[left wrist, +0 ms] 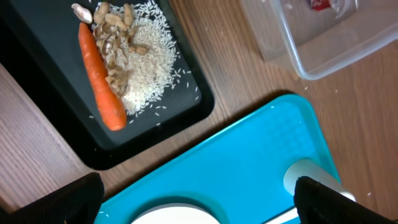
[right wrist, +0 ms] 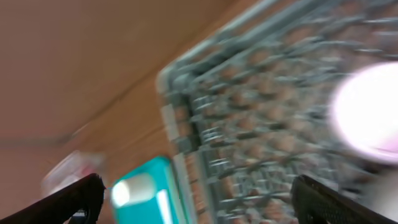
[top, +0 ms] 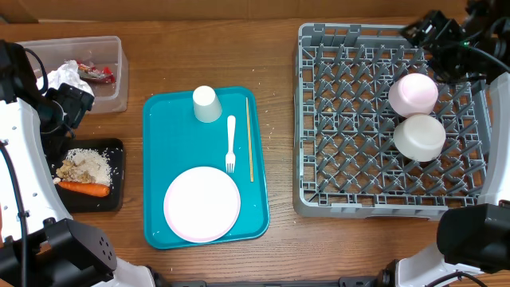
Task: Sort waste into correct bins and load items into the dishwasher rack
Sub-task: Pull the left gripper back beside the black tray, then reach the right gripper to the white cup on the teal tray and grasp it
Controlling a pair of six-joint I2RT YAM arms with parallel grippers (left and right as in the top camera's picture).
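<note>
The grey dishwasher rack (top: 366, 209) stands on the right with a pale pink bowl and a white bowl (top: 413, 93) (top: 420, 137) upside down inside. On the teal tray (top: 175, 135) are a white cup (top: 206, 104), a white fork (top: 230, 143), a thin wooden stick (top: 249, 139) and a round plate (top: 202, 204). The clear tub (top: 115, 92) holds a crumpled napkin (top: 70, 78) and a red wrapper (top: 102, 73). Rice (left wrist: 146, 62) and a carrot (left wrist: 99, 78) lie in the black tray (left wrist: 56, 74). My left gripper (left wrist: 199, 202) hangs open above the teal tray's left edge. My right gripper (right wrist: 199, 199) is open and empty over the rack's far corner.
The left arm's body (top: 24, 135) runs along the left table edge beside both bins. The right arm (top: 446, 36) reaches in over the rack's back right corner. The right wrist view is blurred. Bare wood shows between the teal tray and the rack.
</note>
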